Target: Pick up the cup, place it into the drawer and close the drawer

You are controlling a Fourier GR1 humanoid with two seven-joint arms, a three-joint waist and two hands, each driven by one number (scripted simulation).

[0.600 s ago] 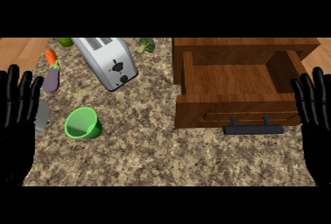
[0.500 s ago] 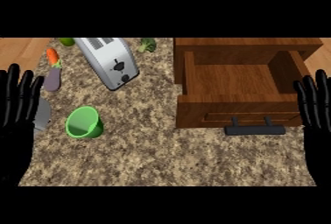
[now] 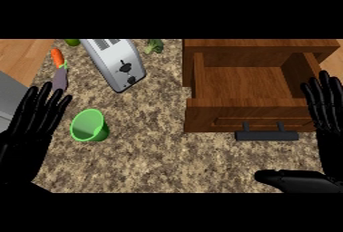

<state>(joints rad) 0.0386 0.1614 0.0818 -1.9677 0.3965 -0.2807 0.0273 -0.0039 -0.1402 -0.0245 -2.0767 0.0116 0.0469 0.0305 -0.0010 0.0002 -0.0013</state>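
On the speckled table, the green cup sits just right of the nearer left hand, fingers spread and empty; the right hand, also spread, flanks the open drawer.

speckled brown stone counter, wood floor beyond

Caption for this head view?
Open left hand beside green plastic cup; open right hand beside open wooden drawer.
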